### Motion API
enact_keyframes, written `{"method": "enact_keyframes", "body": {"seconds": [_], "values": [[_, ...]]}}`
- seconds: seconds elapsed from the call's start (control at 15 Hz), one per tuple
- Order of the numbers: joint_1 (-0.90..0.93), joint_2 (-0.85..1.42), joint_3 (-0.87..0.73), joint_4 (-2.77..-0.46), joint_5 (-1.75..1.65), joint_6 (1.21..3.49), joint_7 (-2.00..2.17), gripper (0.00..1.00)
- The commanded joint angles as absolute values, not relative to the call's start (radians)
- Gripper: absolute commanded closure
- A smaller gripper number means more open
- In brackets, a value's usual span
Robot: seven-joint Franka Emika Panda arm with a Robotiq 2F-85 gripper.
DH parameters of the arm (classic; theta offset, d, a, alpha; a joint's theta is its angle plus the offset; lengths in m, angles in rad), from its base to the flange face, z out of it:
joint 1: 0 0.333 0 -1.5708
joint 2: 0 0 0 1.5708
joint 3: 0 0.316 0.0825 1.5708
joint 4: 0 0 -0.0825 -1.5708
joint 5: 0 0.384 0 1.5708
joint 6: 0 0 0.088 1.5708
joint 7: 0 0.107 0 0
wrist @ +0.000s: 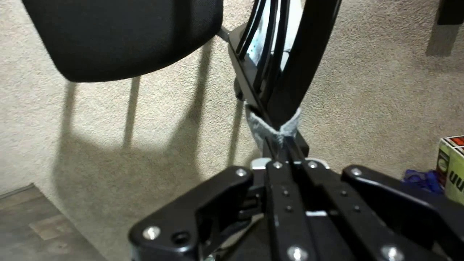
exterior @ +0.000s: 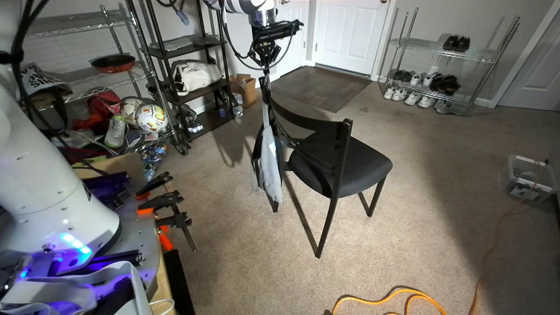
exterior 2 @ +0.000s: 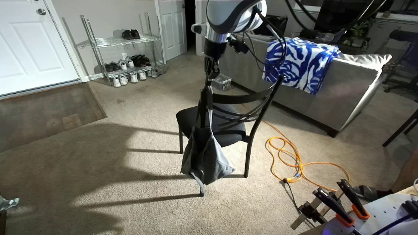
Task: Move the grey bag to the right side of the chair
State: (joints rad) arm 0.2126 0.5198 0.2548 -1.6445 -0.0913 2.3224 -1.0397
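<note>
We see the tool [wrist: 279, 145] with its fingers brought almost together, a strap [wrist: 260, 126] of the grey bag [exterior 2: 212, 160] pinched between them; how much cloth they grip is hidden by the fingers themselves. The bag hangs below, beside the left post in the backrest of the black chair [exterior: 345, 166] in both exterior views, and its body partly covers a chair leg. In an exterior view the bag's mouth [exterior 2: 200, 138] gapes, yet the inside is too dark for us to read; in an exterior view we catch the bag [exterior: 271, 168] only from its narrow side. A second strap [exterior 2: 197, 179] droops low, and we cannot tell whether its end touches the carpet [exterior 2: 245, 209]. In the wrist view grey cloth shows on both sides of the backrest's corner, but whether the strap bears on the post we cannot make out, and the bag's body is mostly hidden there. The arm [exterior 2: 228, 19] runs out past the top edge in both exterior views. At the near left the tabletop [exterior: 163, 284] is cut off, with clamps [exterior: 162, 201] along its edge. In an exterior view someone's leg [exterior 2: 405, 173] is cut off at the right. A box [wrist: 455, 166] is clipped at the wrist view's right edge, its lettering incomplete.
</note>
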Motion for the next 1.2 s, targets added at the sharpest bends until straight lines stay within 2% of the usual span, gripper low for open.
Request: {"method": "enact_keyframes", "body": {"seconds": [0.0, 0.53, 1.13], "values": [[0.187, 0.364, 0.287, -1.734, -0.065, 2.368, -1.044, 0.99], [0.191, 0.327, 0.3, -1.701, -0.024, 2.291, -1.078, 0.99], [0.19, 0.254, 0.369, -1.735, 0.126, 1.924, -1.376, 0.99]]}}
